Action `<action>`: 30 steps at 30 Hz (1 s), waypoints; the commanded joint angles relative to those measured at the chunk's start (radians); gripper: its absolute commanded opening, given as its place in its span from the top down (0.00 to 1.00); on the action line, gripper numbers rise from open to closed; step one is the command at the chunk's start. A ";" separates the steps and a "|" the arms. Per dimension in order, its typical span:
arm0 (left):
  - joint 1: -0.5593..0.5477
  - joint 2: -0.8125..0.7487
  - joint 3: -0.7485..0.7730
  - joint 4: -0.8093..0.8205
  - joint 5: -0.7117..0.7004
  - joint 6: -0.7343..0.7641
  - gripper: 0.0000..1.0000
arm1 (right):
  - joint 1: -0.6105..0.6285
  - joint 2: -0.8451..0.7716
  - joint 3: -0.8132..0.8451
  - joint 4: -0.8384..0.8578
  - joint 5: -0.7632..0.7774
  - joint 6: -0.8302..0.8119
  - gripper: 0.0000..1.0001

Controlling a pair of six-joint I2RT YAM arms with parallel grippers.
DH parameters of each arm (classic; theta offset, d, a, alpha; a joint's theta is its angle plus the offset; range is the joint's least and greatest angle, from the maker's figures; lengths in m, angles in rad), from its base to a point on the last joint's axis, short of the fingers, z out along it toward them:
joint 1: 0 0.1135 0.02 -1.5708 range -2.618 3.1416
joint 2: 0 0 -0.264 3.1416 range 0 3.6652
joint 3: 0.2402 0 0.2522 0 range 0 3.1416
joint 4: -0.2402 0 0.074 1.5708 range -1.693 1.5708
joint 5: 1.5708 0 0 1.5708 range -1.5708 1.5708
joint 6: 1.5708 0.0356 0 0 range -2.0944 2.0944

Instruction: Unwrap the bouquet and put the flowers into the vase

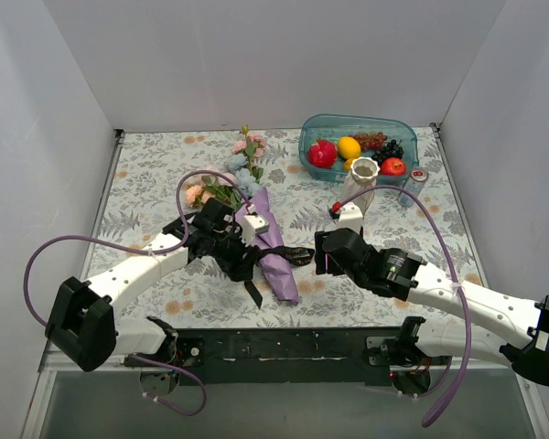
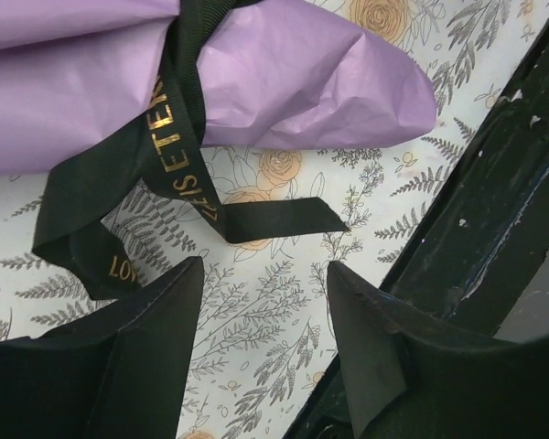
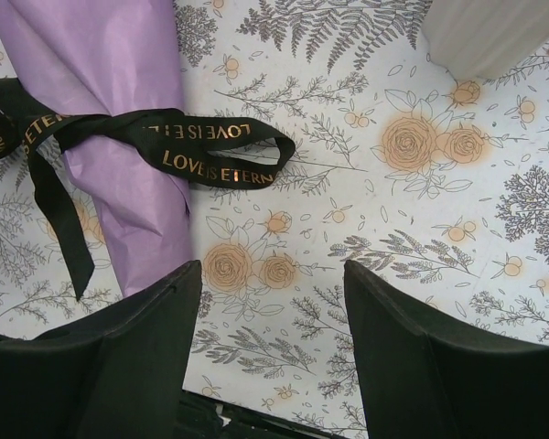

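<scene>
One bouquet (image 1: 276, 261) lies flat mid-tabletop (image 1: 146, 174), narrow tip twd the near edge, heads twd the far left. Its purple wrap (image 3: 101, 82) is container no. 1. It holds the flowers (image 1: 242, 169), stems inside and heads spilling out the wide end. Heads are too bunched for a sure count: at least 2 pink, 1 peach, 2 pale blue. One black ribbon (image 3: 210, 146) w/ gold lettering is still tied round the cone's middle, w/ loops and tails lying on the tabletop either side.

One vase (image 1: 363, 172), white and ribbed, stands upright well right of the bouquet, just in front of the bowl; can't tell if they touch. No flowers in it yet. The R wrist view catches only its lower body.

One teal bowl (image 1: 313, 137), see-through, sits far right. In it:
- 1 red fruit (image 1: 322, 153) at the left
- 2 yellow fruits (image 1: 349, 146)
- 1 second red fruit (image 1: 393, 166) at the front right
- 1 dark grape bunch (image 1: 386, 150)
- 1 reddish bunch (image 1: 371, 139) at the back

That makes 6 pcs. One silver can (image 1: 414, 181) stands upright just right of the vase, outside the bowl.

Two tools. L tool (image 2: 265, 270) is released, fingers apart w/ nothing btwn them, above a ribbon tail near the cone's tip. R tool (image 3: 270, 270) is also released, gripping nothing, just right of the cone w/ a ribbon loop ahead of it.
</scene>
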 commanded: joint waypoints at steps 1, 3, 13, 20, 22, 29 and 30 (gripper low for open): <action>-0.035 0.041 -0.021 0.105 -0.042 -0.018 0.45 | -0.006 -0.003 -0.005 -0.003 0.035 0.021 0.30; -0.042 0.063 -0.029 0.140 -0.059 -0.023 0.46 | -0.008 -0.004 -0.007 0.001 0.034 0.022 0.30; -0.047 0.151 -0.057 0.319 -0.217 -0.031 0.52 | -0.009 -0.058 -0.051 0.061 -0.006 0.010 0.31; -0.047 0.155 -0.092 0.355 -0.212 -0.017 0.73 | -0.011 -0.069 -0.079 0.093 -0.026 -0.004 0.31; -0.047 0.172 -0.093 0.359 -0.212 -0.017 0.91 | -0.011 -0.066 -0.085 0.106 -0.035 -0.008 0.31; -0.047 0.085 -0.022 0.254 -0.214 -0.009 1.00 | -0.015 -0.020 -0.092 0.156 -0.054 -0.066 0.31; -0.047 0.069 -0.008 0.229 -0.209 -0.002 1.00 | -0.017 0.000 -0.092 0.170 -0.058 -0.074 0.31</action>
